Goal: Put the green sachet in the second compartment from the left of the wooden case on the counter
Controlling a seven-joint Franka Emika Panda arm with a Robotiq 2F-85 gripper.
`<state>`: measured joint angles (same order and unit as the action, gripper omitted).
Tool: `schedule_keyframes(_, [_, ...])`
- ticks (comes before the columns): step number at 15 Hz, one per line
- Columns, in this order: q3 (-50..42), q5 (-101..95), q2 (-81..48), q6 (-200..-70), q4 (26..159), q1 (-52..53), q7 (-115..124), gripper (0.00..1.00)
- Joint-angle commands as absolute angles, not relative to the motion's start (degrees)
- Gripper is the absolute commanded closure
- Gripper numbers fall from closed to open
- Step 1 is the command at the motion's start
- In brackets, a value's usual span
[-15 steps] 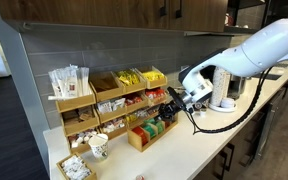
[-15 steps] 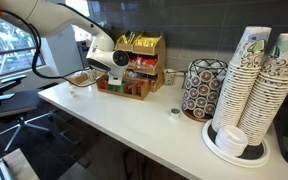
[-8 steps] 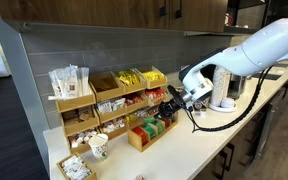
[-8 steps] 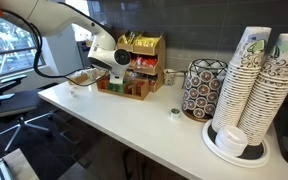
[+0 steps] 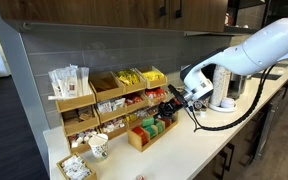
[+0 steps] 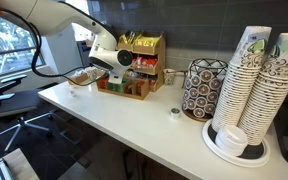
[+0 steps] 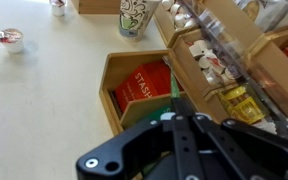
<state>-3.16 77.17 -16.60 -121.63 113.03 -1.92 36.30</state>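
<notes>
- The arm [image 5: 256,48] is glossy white in both exterior views, built of rounded, bulging shells with darker seams at the joints.
- The white wrist [image 5: 194,86], at centre frame, carries small black fittings.
- A thin black cable [image 5: 227,124] runs along the arm and sags in a loop at lower right.
- The gripper [image 7: 172,122] is matte black, made of flat angular plates with small round screw heads, and fills the lower half of the wrist view.
</notes>
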Motion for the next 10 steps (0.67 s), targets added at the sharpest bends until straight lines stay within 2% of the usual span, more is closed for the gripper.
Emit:
schedule_keyframes(1, [-3.6, 75.4, -17.1, -119.0, 112.7, -2.3, 38.6, 1.00])
schedule_keyframes(10, [-4.1, 74.9, -18.7, -119.6, 112.4, -2.4, 40.9, 1.00])
